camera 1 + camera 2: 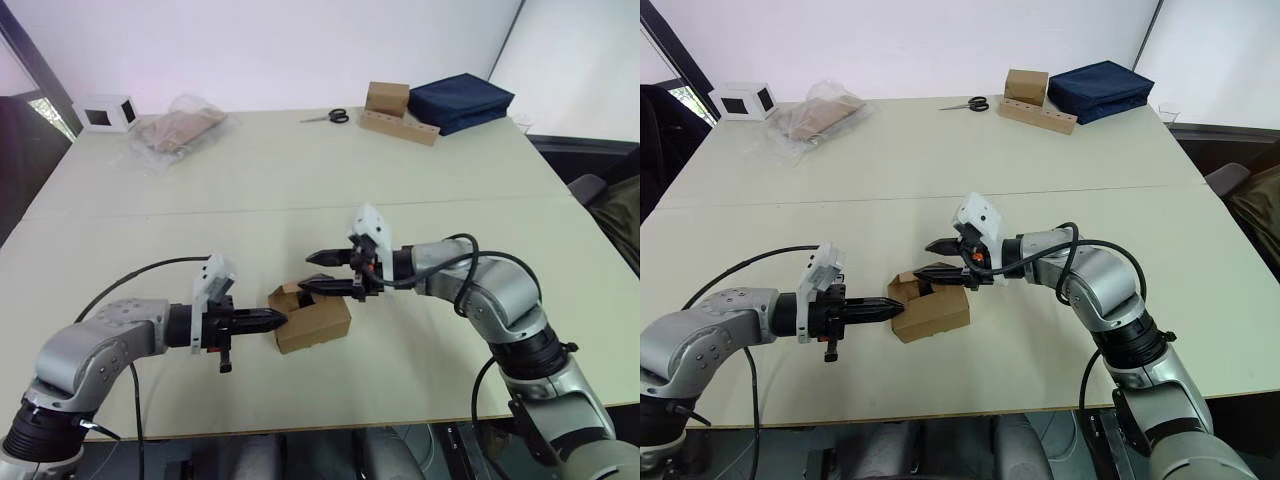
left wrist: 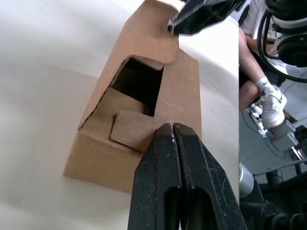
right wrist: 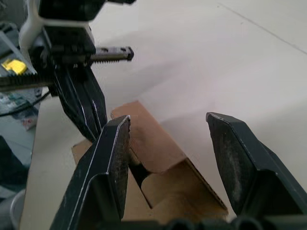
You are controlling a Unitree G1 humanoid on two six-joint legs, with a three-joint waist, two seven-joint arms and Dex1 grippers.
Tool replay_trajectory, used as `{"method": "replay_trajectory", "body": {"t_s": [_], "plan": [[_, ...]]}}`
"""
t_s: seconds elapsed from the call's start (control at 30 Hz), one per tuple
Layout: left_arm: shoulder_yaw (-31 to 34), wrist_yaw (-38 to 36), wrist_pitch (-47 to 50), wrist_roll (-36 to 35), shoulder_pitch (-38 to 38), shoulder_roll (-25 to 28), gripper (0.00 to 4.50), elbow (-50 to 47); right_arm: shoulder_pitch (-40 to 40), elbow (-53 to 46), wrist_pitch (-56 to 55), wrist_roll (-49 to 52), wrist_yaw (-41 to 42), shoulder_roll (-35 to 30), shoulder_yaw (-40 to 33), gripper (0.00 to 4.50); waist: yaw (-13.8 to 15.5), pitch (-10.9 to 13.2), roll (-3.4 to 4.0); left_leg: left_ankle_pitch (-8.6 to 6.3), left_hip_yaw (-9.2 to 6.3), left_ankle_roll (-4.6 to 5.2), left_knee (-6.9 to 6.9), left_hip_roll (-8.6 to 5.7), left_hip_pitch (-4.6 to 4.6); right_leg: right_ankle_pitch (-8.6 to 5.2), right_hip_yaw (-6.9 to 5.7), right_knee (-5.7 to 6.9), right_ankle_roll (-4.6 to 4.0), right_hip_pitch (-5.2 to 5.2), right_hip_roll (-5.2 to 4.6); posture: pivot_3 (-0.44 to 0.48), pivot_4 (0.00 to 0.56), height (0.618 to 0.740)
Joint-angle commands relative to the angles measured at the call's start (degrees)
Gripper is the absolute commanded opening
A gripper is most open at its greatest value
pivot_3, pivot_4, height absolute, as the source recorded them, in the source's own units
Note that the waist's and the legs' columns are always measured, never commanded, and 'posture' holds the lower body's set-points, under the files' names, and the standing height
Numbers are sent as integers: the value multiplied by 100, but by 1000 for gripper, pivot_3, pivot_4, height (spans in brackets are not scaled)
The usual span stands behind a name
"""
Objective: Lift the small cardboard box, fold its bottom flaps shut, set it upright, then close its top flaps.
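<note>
White box with dark window (image 1: 742, 100), plastic bag (image 1: 820, 118), scissors (image 1: 967, 104), navy case (image 1: 1100, 91)

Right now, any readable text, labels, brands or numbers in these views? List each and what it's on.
None readable.
The small cardboard box is plain brown, unprinted.
The white box with a dark window, the navy fabric case and the brown cube with the holed strip show no legible marking.
Both grippers, left and right, bear no lettering.

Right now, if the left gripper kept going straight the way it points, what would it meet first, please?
The left gripper, fingers shut, points at the small cardboard box. Its tips look already against the box's end flaps, so it would push those first.
</note>
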Motion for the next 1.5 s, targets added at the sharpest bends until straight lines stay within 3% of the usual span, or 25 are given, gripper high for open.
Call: {"method": "replay_trajectory", "body": {"t_s": [0.03,0.7,1.03,1.5], "plan": [[89,73,-13,-6,70,34,0,-97,55,-177,-191,-172,57,-35,56,2606,-3,0,0,0,-1,0,0,0,0,0,0,0,0,0,0,0,150,740],[103,93,57,-86,-77,18,0,-44,508,-515,-400,-334,196,-23,-19,2606,2,0,0,0,-1,0,0,0,0,0,0,0,0,0,1,0,150,740],[969,496,478,-1131,-525,-212,0,168,511,-507,-381,-328,171,30,0,2606,0,1,-2,0,-1,0,0,0,-1,0,0,0,0,-1,0,0,150,740],[230,875,160,-345,-548,-612,0,385,537,-613,-302,-265,62,67,-58,2606,0,1,-2,1,-1,-1,0,0,-1,0,0,-1,0,-2,0,0,150,740]]}}
